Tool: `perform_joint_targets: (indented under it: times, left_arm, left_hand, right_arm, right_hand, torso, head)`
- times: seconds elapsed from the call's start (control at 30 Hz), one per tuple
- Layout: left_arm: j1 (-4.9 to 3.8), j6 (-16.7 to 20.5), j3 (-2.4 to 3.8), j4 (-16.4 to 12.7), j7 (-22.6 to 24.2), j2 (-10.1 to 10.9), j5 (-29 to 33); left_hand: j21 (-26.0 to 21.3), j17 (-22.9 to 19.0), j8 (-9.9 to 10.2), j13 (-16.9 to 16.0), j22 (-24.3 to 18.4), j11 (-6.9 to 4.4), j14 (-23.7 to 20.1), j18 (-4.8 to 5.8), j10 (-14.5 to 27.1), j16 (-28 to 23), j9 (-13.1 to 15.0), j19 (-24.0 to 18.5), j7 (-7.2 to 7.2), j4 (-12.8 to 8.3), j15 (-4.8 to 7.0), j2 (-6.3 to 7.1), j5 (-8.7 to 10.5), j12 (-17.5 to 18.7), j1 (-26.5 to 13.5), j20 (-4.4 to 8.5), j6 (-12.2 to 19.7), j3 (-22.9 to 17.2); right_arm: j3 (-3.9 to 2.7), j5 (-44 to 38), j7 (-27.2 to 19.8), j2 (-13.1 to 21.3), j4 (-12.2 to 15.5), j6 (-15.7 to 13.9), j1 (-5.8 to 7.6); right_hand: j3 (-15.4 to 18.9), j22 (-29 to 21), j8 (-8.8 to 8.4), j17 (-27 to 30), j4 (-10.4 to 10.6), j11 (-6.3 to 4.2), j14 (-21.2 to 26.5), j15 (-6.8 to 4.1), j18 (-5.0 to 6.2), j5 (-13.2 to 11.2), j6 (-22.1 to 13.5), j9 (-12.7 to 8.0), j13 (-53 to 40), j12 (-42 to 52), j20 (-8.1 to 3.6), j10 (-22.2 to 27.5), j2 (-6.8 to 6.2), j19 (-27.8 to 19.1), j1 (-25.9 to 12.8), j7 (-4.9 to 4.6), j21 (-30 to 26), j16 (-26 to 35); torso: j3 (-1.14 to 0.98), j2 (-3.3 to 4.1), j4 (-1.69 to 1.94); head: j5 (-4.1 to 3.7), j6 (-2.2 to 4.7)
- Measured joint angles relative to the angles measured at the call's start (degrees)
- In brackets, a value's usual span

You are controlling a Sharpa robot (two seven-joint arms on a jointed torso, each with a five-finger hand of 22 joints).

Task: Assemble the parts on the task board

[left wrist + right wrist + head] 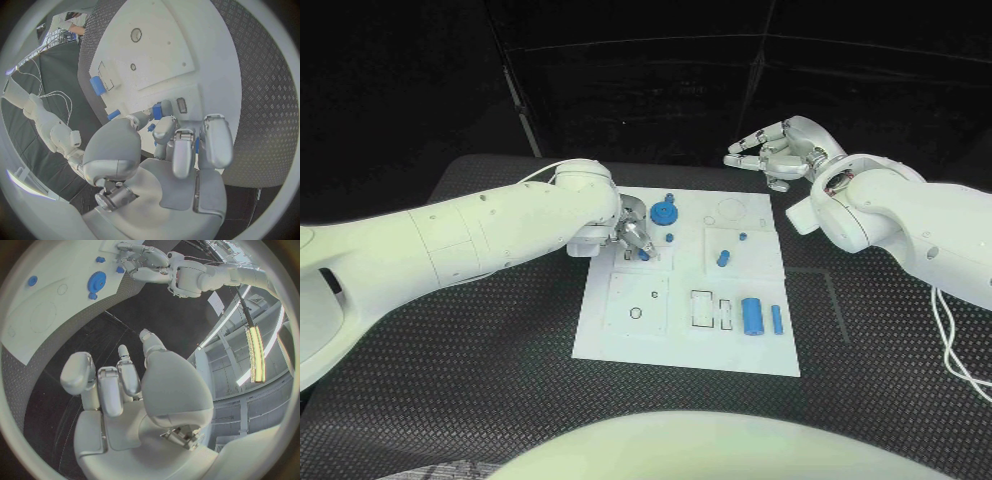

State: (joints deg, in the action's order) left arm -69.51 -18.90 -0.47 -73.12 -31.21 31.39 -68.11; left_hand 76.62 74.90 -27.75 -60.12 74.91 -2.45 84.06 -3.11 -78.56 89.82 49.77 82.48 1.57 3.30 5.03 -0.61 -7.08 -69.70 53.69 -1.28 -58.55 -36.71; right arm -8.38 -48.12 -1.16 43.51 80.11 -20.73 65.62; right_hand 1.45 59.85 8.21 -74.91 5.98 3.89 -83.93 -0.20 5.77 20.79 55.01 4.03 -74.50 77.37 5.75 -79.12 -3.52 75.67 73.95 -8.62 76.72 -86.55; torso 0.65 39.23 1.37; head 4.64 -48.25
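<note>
The white task board (625, 335) lies in the middle of the black table. My left hand (632, 238) is low over the board's far left part and pinches a small blue part (157, 112) between thumb and a finger, a little above the board's surface. A blue gear (664, 212) stands just beyond that hand, with a small blue peg (669, 238) beside it. My right hand (770, 150) hangs raised past the board's far right corner, its fingers loosely apart and holding nothing. The blue gear (97, 280) and the left hand (142, 262) also appear in the right wrist view.
Near the board's right side lie a blue cylinder (751, 315) and a thin blue pin (776, 320). Two more small blue parts (724, 257) sit in its far right quarter. Two rectangular outlines are drawn near the middle. Black patterned table surrounds the board.
</note>
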Motion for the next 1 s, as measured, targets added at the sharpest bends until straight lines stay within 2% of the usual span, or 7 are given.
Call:
perform_joint_targets:
  times: [0.27, 0.47, 0.8, 1.0]
  left_arm:
    - [0.13, -0.14, -0.08, 0.17, 0.06, 0.00, 0.37]
    - [0.13, -0.19, -0.07, 0.23, 0.06, 0.00, 0.46]
    - [0.14, -0.34, -0.09, 0.03, 0.11, 0.25, 0.55]
    - [0.19, -0.38, -0.10, -0.31, 0.15, 0.52, 0.56]
  left_hand:
    - [0.27, 0.00, -1.12, -2.39, 0.00, -0.72, -0.01, 0.00, -1.30, 0.00, 0.37, 0.37, -0.63, -0.41, 0.40, -1.64, 0.05, -1.87, -3.30, 0.25, -1.08, -0.87]
    - [0.54, 0.00, -1.36, -3.34, 0.00, -0.82, -0.01, 0.00, -1.83, 0.00, 0.36, 0.52, -0.82, -1.19, 0.40, -1.81, 0.22, -2.42, -4.56, 0.41, -1.68, -1.65]
    - [0.99, 0.00, -1.35, -4.54, 0.00, -1.11, -0.14, 0.00, -2.56, 0.00, 0.36, 0.81, -0.83, -1.17, 0.53, -2.86, -0.02, -3.27, -5.76, 0.69, -2.08, -1.68]
    - [0.99, 0.00, -1.35, -4.54, 0.00, -1.04, -0.22, 0.00, -2.64, 0.00, 0.20, 0.89, -0.84, -1.03, 0.61, -2.97, -0.01, -3.29, -6.43, 0.77, -2.08, -1.82]
  right_arm:
    - [0.00, 0.00, 0.01, 0.01, -0.01, 0.00, 0.00]
    - [0.00, 0.00, 0.01, 0.03, -0.03, 0.00, 0.00]
    - [0.00, 0.00, 0.03, 0.03, -0.06, 0.00, 0.00]
    - [0.00, 0.00, 0.03, 0.03, -0.08, 0.00, 0.00]
  right_hand:
    - [0.00, 0.00, 0.00, 0.00, 0.00, 0.00, 0.00, 0.00, -0.01, 0.00, 0.00, 0.00, 0.00, 0.00, 0.00, 0.00, 0.00, 0.00, 0.00, 0.00, 0.00, 0.00]
    - [0.00, 0.00, 0.00, 0.01, 0.00, 0.00, 0.00, 0.00, 0.00, 0.00, 0.00, 0.00, 0.00, 0.00, 0.00, 0.00, 0.00, 0.00, 0.00, 0.00, 0.00, 0.00]
    - [0.00, 0.00, 0.00, 0.01, 0.00, 0.00, 0.00, 0.00, 0.00, 0.00, 0.00, 0.00, 0.00, 0.00, 0.00, 0.00, 0.00, 0.00, 0.00, 0.00, 0.00, 0.00]
    - [0.00, 0.00, 0.00, 0.01, 0.00, 0.00, 0.00, 0.00, 0.00, 0.00, 0.00, 0.00, 0.00, 0.00, 0.00, 0.00, 0.00, 0.00, 0.00, 0.00, 0.00, 0.00]
  torso:
    - [-0.01, 0.00, 0.01]
    - [-0.01, 0.01, 0.02]
    - [0.00, 0.03, 0.03]
    - [0.00, 0.02, 0.07]
  head:
    - [0.00, 0.04]
    - [0.03, -0.01]
    - [0.00, -0.23]
    - [-0.01, -0.26]
